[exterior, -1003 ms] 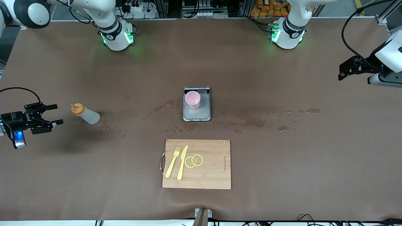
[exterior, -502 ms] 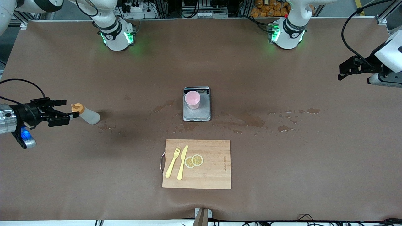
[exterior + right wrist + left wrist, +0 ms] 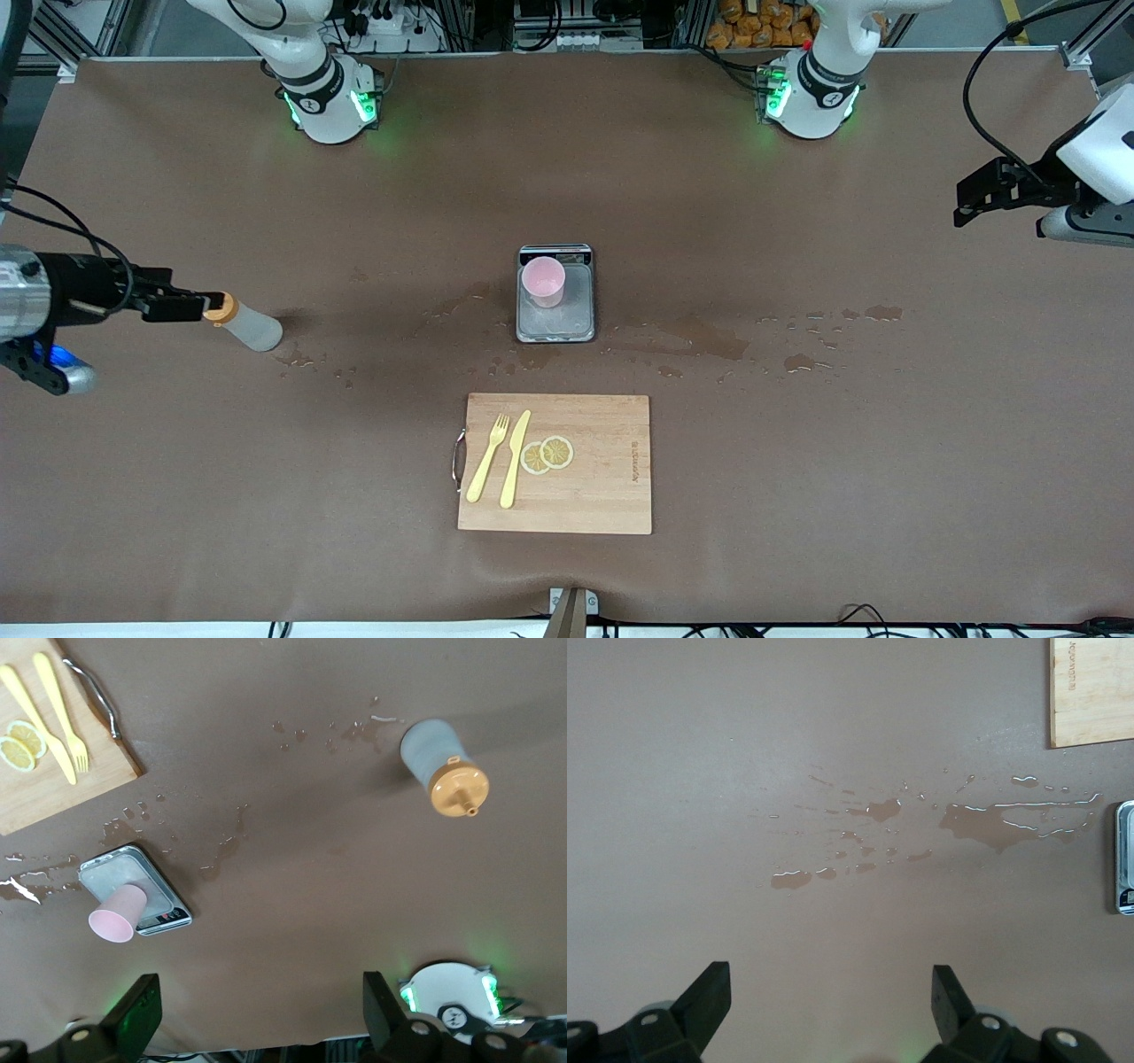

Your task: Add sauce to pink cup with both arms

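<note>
The sauce bottle (image 3: pixel 251 326), translucent with an orange cap, stands on the table toward the right arm's end; it also shows in the right wrist view (image 3: pixel 440 764). The pink cup (image 3: pixel 543 281) stands on a small scale (image 3: pixel 574 319) at the table's middle and shows in the right wrist view (image 3: pixel 118 913). My right gripper (image 3: pixel 188 307) is open and empty, high in the air, well above the bottle's height; in the right wrist view (image 3: pixel 257 997) nothing lies between its fingers. My left gripper (image 3: pixel 973 197) is open and empty, waiting over the left arm's end of the table (image 3: pixel 831 997).
A wooden cutting board (image 3: pixel 602 478) lies nearer the front camera than the scale, with a yellow fork (image 3: pixel 487 459), a yellow knife (image 3: pixel 515 459) and lemon slices (image 3: pixel 547 454) on it. Spilled liquid (image 3: pixel 700 338) spreads around the scale and toward the left arm's end.
My right gripper has moved across toward the bottle and turned, so its tips now overlap the orange cap in the front view. The left arm, bottle and cup have not moved.
</note>
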Robot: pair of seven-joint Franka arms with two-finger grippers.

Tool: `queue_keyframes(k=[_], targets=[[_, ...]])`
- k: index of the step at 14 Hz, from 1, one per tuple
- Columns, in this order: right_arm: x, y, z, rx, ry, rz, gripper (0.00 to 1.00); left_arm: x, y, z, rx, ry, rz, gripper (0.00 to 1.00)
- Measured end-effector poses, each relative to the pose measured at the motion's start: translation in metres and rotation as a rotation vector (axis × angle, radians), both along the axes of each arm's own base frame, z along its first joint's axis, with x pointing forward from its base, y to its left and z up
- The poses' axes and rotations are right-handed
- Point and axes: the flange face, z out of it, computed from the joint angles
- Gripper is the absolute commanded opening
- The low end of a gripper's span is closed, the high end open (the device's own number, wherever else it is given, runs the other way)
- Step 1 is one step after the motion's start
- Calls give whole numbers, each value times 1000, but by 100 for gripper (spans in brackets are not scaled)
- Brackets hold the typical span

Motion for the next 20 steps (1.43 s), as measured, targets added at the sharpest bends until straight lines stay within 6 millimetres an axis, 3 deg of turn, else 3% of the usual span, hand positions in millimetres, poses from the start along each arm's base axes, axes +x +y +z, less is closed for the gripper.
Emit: queue_keyframes(k=[3,10,14,17,20], targets=[[-12,-1,21,-11,-34,29,100,0,0,0,0,0,0,100],[-32,19,35,-40,-164,209,100,0,0,0,0,0,0,100],[-63,25,55,-114,-274,248,100,0,-1,3,-1,-7,-1,100],[-87,12,69,-140,-307,245,100,0,0,4,-1,-9,0,100],[-92,-4,69,-141,-329,244,100,0,1,4,-1,-9,1,100]])
